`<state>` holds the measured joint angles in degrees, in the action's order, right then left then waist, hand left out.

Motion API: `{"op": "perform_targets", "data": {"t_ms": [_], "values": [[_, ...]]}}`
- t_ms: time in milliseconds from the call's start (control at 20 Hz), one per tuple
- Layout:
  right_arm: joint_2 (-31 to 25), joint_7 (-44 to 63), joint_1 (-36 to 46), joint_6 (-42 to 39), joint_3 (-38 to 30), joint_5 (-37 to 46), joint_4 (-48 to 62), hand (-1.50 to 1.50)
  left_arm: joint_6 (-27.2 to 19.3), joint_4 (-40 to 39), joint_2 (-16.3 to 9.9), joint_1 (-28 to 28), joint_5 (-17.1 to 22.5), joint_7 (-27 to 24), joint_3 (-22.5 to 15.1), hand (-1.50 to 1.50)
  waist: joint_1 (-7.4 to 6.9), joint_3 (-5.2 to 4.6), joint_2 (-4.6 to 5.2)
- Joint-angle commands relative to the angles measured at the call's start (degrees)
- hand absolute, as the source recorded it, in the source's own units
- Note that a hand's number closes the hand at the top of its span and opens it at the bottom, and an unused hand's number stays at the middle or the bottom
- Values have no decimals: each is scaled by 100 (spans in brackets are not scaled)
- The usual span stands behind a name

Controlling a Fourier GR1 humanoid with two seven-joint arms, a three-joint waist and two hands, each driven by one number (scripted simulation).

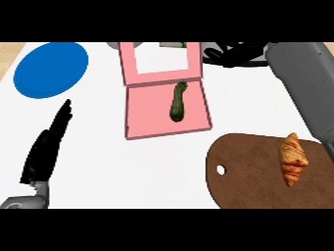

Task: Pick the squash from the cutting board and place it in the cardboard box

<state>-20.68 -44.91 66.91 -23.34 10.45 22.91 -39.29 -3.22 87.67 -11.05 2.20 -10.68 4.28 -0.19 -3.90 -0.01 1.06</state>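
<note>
cutting board (croissant on it) | squash in pink box — white counter

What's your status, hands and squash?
Left hand open, resting low left. Right hand beyond the box, fingers unclear. Squash lies in pink box. Croissant on cutting board.

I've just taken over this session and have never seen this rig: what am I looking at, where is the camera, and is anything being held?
The single picture looks steeply down from the robot's head at a white counter. The left hand rests open at the left. The right hand is up by the pink box, fingers curled, holding nothing visible. The squash lies inside the box. A croissant sits on the brown cutting board, and a blue plate is at the far left.
</note>
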Motion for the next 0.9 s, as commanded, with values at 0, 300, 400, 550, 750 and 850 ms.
{"op": "perform_targets", "data": {"t_ms": [0, 300, 400, 550, 750, 850], "values": [[536, -249, 476, -309, 165, 102, 499, 150, 180, 158, -206, -41, 195, 225, 237, 0, 103, 0, -45], [1214, 9, 977, -21, 490, 484, 1167, 150, 42, 35, -5, 22, 12, 212, 72, 0, 111, -3, -38], [1398, -171, 701, 190, 620, 649, 1272, 150, -24, 21, -38, -31, -18, 82, 167, 0, 180, -2, -51], [1764, 113, 955, 439, 715, 884, 1638, 150, -43, 42, 82, -92, -95, -46, 19, 0, 157, -3, -43], [2052, 283, 1035, 849, 821, 1075, 2099, 150, 0, -126, 58, 155, -35, 142, 131, 0, 150, -3, -32], [2058, 463, 440, 956, 1153, 820, 2018, -150, -158, -56, 252, -4, -230, -24, -101, 0, 57, -4, -30]]}}
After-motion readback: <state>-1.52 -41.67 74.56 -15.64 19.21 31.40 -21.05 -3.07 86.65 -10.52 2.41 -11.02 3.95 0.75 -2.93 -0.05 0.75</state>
